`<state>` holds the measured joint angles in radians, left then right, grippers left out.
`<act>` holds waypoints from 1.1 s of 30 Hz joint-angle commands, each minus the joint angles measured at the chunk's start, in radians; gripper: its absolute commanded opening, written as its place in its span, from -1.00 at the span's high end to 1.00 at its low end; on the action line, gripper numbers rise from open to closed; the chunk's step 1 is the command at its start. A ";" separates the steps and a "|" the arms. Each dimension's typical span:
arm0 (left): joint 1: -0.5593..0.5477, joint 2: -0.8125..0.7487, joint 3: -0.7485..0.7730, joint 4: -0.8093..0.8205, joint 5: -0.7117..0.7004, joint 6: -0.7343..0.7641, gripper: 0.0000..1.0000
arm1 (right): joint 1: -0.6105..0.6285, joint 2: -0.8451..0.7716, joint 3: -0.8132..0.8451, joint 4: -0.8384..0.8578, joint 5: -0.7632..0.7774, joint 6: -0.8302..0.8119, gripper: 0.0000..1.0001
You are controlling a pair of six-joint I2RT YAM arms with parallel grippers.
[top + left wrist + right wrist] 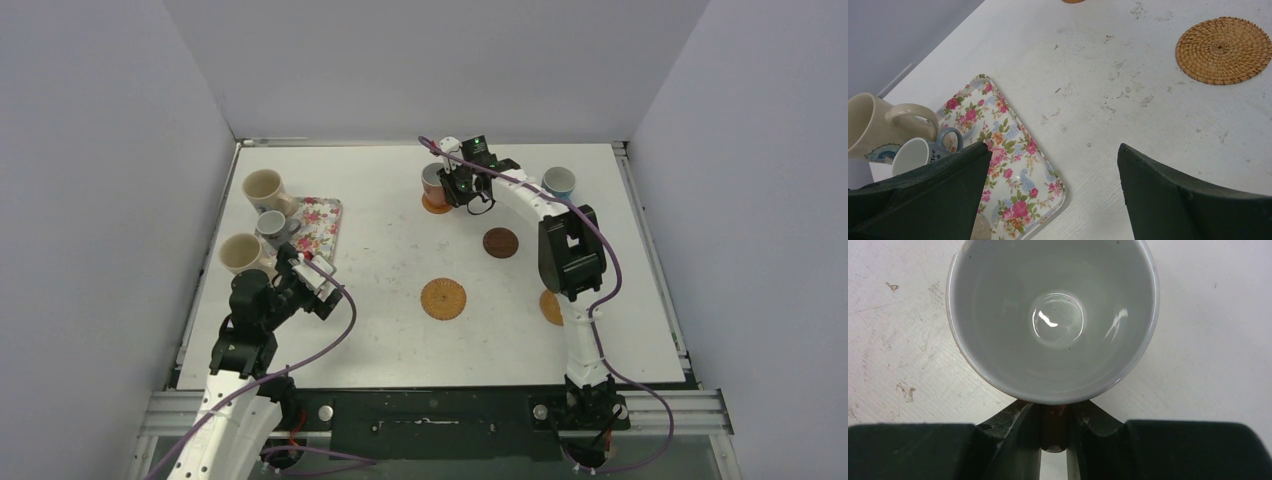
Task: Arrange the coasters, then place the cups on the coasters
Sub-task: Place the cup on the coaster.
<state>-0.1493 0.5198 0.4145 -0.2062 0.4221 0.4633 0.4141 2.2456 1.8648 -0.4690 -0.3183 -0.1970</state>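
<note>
STEP: placing pink cup [433, 182] on far coaster [437, 206] | right gripper [1053, 412]: pinching cup handle [1053, 434] | left gripper [1053, 150]: spread, empty, over tray [1015, 150] | NEXT: probably seat cup, release handle, retract upward

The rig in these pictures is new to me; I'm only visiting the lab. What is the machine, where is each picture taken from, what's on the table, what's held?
Two robot arms are bolted to a table. One picture looks down from above; the others come from a camera on each wrist. On it: a woven coaster, a dark brown coaster, a blue cup, cream cups and a floral tray. The right tool is shut on the handle of the salmon-pink cup. The left tool is open and empty.
</note>
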 commanded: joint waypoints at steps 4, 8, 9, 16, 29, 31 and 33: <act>-0.004 -0.007 -0.002 0.045 -0.006 0.009 -0.95 | 0.005 -0.054 0.040 0.034 0.010 -0.004 1.00; -0.005 -0.008 -0.002 0.043 -0.006 0.009 -0.95 | 0.005 -0.047 0.053 0.025 0.018 -0.001 0.91; -0.005 -0.008 -0.002 0.044 -0.006 0.010 -0.95 | 0.005 -0.045 0.056 0.021 0.022 -0.001 0.87; -0.006 -0.008 -0.005 0.046 -0.008 0.013 -0.95 | 0.006 -0.040 0.071 0.002 0.008 0.014 0.72; -0.006 -0.010 -0.003 0.043 -0.006 0.014 -0.95 | 0.007 -0.031 0.080 -0.008 0.005 0.014 0.44; -0.008 -0.009 -0.003 0.044 -0.006 0.013 -0.95 | 0.006 -0.028 0.085 -0.011 0.005 0.014 0.43; -0.008 -0.009 -0.004 0.043 -0.005 0.013 -0.95 | 0.007 -0.025 0.088 -0.014 0.005 0.014 0.42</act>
<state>-0.1513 0.5171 0.4137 -0.2062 0.4225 0.4683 0.4141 2.2459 1.9022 -0.5018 -0.3145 -0.1932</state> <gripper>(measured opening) 0.974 0.285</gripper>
